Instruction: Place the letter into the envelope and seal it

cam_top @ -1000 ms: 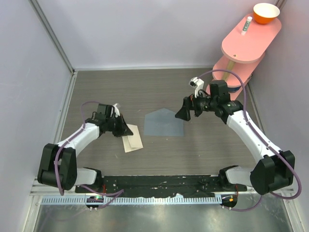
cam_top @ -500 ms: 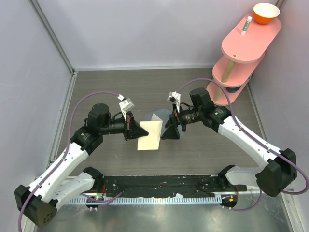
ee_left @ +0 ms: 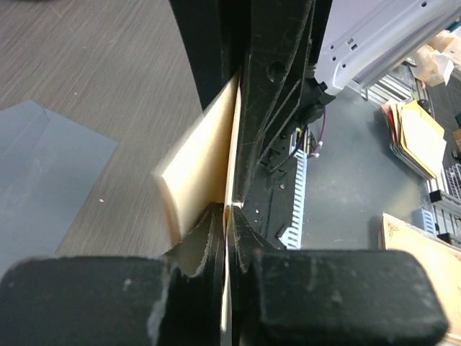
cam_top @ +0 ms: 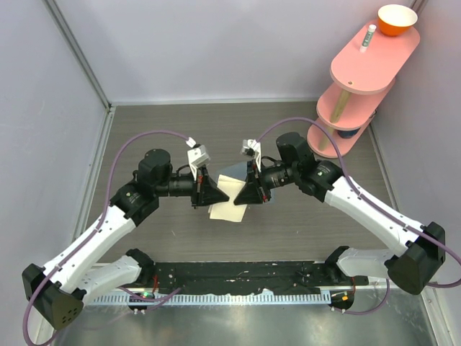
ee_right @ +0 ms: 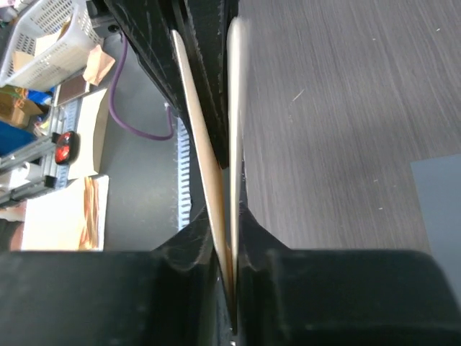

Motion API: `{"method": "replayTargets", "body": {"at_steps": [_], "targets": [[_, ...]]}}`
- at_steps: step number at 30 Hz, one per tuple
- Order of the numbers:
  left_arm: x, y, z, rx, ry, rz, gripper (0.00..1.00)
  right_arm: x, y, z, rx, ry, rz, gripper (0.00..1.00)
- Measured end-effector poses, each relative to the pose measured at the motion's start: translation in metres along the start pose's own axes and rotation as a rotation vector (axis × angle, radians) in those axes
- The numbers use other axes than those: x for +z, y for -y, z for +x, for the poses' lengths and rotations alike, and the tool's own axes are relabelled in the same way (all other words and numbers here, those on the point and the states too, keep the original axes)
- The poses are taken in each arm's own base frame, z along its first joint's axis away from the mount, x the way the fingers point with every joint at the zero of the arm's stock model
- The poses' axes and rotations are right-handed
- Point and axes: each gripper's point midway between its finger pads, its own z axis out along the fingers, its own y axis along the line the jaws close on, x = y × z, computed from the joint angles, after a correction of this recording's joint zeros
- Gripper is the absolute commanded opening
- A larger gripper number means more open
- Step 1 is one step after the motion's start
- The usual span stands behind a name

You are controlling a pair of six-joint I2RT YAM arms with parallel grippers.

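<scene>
**A:** What do we have in the left hand?

**B:** We see its two black fingers squeezed narrow onto a tan folded paper letter, pinching one edge of it.

**A:** And the right hand?

**B:** It faces the left hand, tips almost meeting, and it clamps the same letter from the other side. In its own wrist view the sheet's thin edge runs up between its fingers. Beyond the tips we see the two leaves spread apart a little.

**A:** So both hands share the sheet?

**B:** Yes. We see it held between them, up off the grey wood-grain bench, with most of the paper on the near side of the two hands.

**A:** Where is the flat slate blue-grey paper envelope?

**B:** It lies on the bench beneath and just beyond the hands, and from above we find it nearly all hidden by them. The left wrist view shows it to the left of the left hand. In the other wrist view a corner shows to the right of the right hand.

**A:** Does the letter touch it?

**B:** We cannot tell.
</scene>
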Motion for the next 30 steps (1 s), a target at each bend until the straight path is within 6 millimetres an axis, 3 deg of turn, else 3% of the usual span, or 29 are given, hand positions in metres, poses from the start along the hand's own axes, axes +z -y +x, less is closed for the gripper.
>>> {"method": "replayTargets", "body": {"at_steps": [3, 4, 5, 7, 10, 14, 18, 21, 24, 26, 30], "targets": [[0.0, -0.004, -0.001, 0.004, -0.006, -0.024, 0.37, 0.0, 0.001, 0.0, -0.001, 0.002, 0.006, 0.01], [-0.001, -0.005, -0.002, 0.003, -0.011, -0.035, 0.61, 0.0, 0.001, 0.0, 0.001, 0.001, 0.008, 0.01], [-0.002, -0.007, -0.003, 0.004, -0.013, -0.051, 0.72, 0.0, 0.001, 0.0, 0.002, 0.001, 0.012, 0.01], [-0.006, -0.012, -0.006, -0.004, -0.012, -0.098, 0.87, -0.002, 0.001, -0.001, -0.002, 0.005, 0.018, 0.01], [-0.017, -0.023, -0.013, -0.005, 0.011, -0.187, 1.0, -0.007, -0.005, -0.005, -0.017, 0.02, 0.019, 0.01], [-0.03, -0.027, -0.019, 0.0, 0.045, -0.264, 1.0, -0.014, -0.018, -0.014, -0.034, 0.067, 0.008, 0.01], [-0.035, -0.018, -0.021, 0.02, 0.056, -0.246, 1.0, -0.016, -0.027, -0.02, -0.038, 0.113, -0.016, 0.01], [-0.031, -0.009, -0.018, 0.015, 0.035, -0.183, 0.9, -0.015, -0.028, -0.023, -0.028, 0.127, -0.03, 0.01], [-0.024, -0.006, -0.014, -0.006, 0.011, -0.129, 0.57, -0.014, -0.029, -0.025, -0.024, 0.139, -0.042, 0.01], [-0.019, -0.005, -0.012, -0.035, -0.002, -0.095, 0.44, -0.013, -0.03, -0.027, -0.025, 0.147, -0.049, 0.01], [-0.012, -0.004, -0.016, -0.051, 0.009, -0.058, 0.33, -0.013, -0.029, -0.029, -0.018, 0.155, -0.052, 0.01]]}}
